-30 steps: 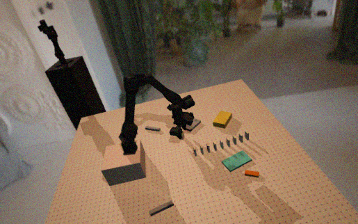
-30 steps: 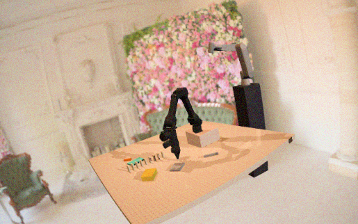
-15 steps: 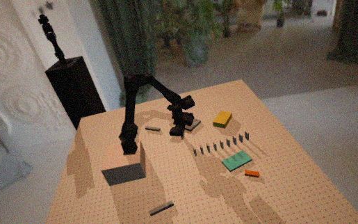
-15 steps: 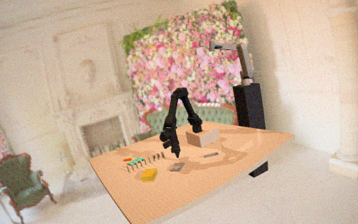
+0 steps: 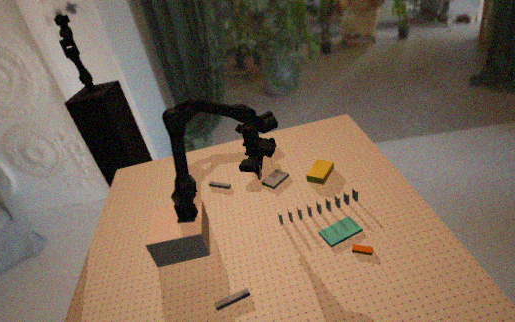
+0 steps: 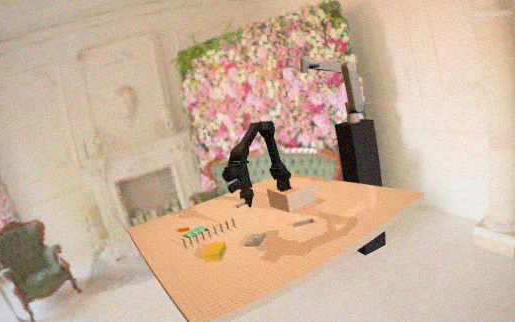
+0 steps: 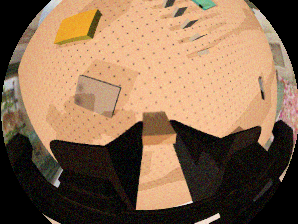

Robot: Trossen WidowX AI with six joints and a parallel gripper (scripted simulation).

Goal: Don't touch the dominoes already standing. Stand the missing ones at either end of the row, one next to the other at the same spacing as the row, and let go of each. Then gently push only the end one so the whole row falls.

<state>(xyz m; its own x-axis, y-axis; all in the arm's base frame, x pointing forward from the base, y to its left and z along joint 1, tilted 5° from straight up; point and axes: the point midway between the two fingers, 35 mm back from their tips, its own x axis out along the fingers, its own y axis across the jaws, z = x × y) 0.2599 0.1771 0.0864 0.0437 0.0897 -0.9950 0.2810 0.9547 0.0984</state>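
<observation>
Domino (image 7: 158,123), brown in the wrist view, is clamped between the fingertips of the pincer (image 5: 259,175) (image 6: 249,203) (image 7: 156,124). Whether its lower edge meets the table (image 5: 251,225) (image 6: 266,275) (image 7: 150,55) cannot be told.

Row of standing dominoes (image 5: 319,208) (image 6: 222,228) (image 7: 190,23): nine counted in the top view, all upright, spaced apart in a line. The held piece is well apart from them (not part of the line).

Other items, all on the table: grey slab (image 5: 275,178) (image 6: 254,240) (image 7: 98,95), lying flat near the pincer; yellow block (image 5: 320,171) (image 6: 214,251) (image 7: 77,26), between the slab and the far end of the row, off to one side; green slab (image 5: 341,231) (image 6: 195,230) (image 7: 204,3), flat just beside the row, on the side away from the yellow block; orange block (image 5: 362,249) (image 6: 183,229), near the green slab. Two narrow bars lie flat, one (image 5: 219,185) (image 6: 303,222) near the grey slab, the other (image 5: 232,298) (image 6: 241,204) well apart from everything (exterior view shows it partly behind the pincer).
</observation>
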